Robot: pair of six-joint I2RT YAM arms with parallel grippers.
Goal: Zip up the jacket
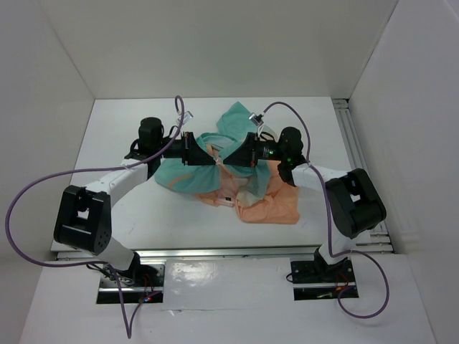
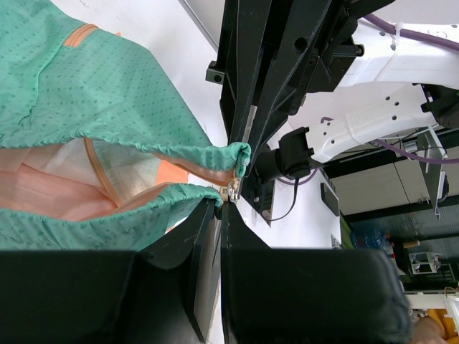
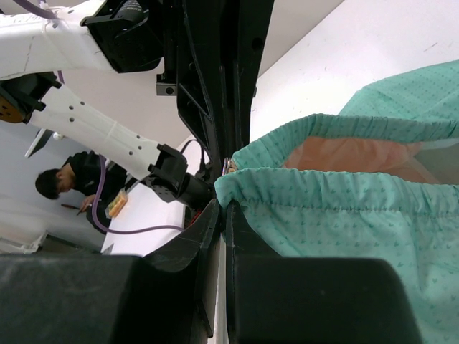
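Teal-to-peach fabric lies bunched at mid-bench (image 1: 143, 215) in the overhead view, where the jacket (image 1: 269, 204) sits between both arms. The left hand (image 1: 208, 159) and right hand (image 1: 228, 162) meet tip to tip over its centre, neither nearer than the other.

From the left wrist, that hand's fingers are pressed together on the lower of two gathered teal hem edges. A small metal zip slider (image 2: 231, 192) glints just beyond the tips, and the right hand reaches in from the opposite side. Both edges and an orange zip tape (image 2: 97, 168) run away from the pinch, back along the left arm's side, with peach lining showing in the gap.

From the right wrist, its own fingers are likewise closed on a teal hem corner (image 3: 237, 188). The garment spreads off to one side, the opening still parted. The zip's length appears to lead away from the joined hands into loose cloth, so any pull would likely follow that line.
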